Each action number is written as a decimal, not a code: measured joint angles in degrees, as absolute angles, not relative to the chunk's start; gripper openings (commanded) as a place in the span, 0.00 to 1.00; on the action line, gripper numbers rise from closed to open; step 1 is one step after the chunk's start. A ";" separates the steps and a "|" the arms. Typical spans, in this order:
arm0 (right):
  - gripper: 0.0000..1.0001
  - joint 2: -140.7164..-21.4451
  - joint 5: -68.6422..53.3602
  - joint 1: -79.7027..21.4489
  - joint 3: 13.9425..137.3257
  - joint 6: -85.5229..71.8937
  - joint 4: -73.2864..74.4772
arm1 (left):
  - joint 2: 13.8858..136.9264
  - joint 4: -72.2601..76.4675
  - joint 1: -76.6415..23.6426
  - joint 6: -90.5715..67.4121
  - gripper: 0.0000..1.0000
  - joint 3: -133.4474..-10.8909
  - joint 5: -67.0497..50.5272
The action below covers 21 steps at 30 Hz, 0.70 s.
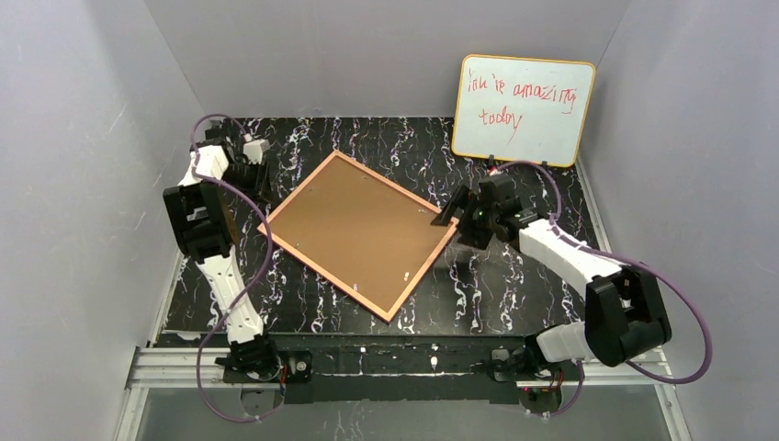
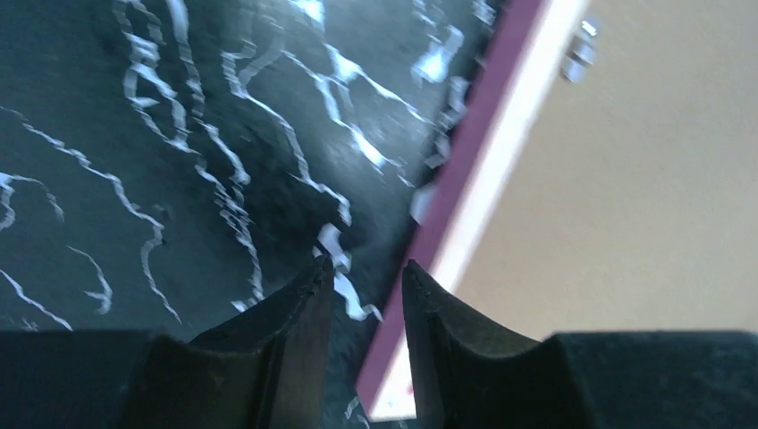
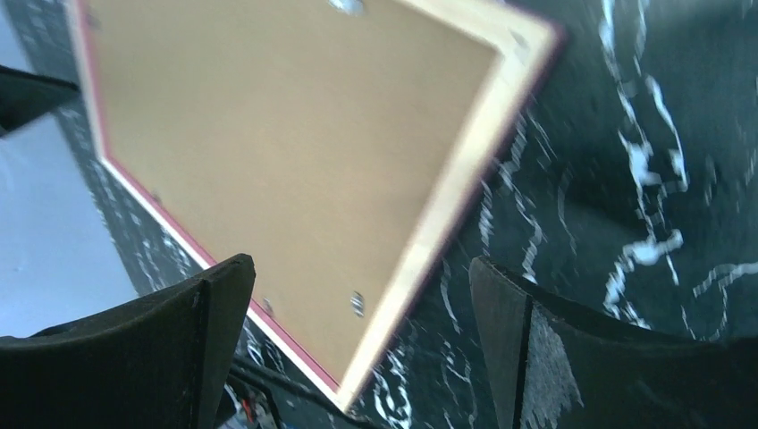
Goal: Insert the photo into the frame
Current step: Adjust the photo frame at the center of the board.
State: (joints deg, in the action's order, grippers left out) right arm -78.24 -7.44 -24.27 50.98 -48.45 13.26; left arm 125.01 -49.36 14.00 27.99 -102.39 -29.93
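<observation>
Left claw point(image 2: 366, 284) is hanging over the table point(image 1: 514, 303) at the left corner of the frame point(image 1: 358, 230). Its two fingers point(image 2: 290, 349) are standing a narrow gap apart and gripping nothing. Through that gap the marbled tabletop and the frame's pink edge are showing. One finger is sitting over the bare table, the other over the frame's pale border.

Right claw point(image 3: 357, 268) is hovering just beside the frame's right corner with its jaws spread wide, released and carrying nothing. Seen from its wrist, the frame's edge is running below the gap between the two dark fingers.

The frame is lying flat on the black, white-veined table, face down. It is turned like a diamond, so that one corner is pointing toward each arm. Its brown backing board point(image 3: 295, 152) is facing up and filling the pink border. Small metal tabs point(image 2: 579, 55) are sitting along the border's inner edge, blurred in the wrist views. A whiteboard point(image 1: 524, 110) with a yellow rim and red handwriting is leaning upright against the back wall, beyond the right claw and apart from the frame.
</observation>
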 measured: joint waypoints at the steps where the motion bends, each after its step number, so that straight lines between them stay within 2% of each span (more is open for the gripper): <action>1: 0.99 -78.02 -7.99 -24.29 48.60 -49.52 13.28 | 125.95 -47.72 14.61 26.37 0.31 -102.39 -29.12; 9: 0.99 -79.05 -12.47 -24.29 41.45 -53.91 10.33 | 128.18 -39.94 13.23 19.97 0.26 -100.79 -30.26; 15: 0.99 -86.48 -16.53 -24.05 41.50 -55.96 1.87 | 125.08 -40.69 12.67 25.71 0.23 -94.54 -34.68; 21: 0.99 -91.46 -17.50 -21.93 45.19 -55.70 2.81 | 121.80 -43.81 12.69 34.63 0.21 -89.30 -35.11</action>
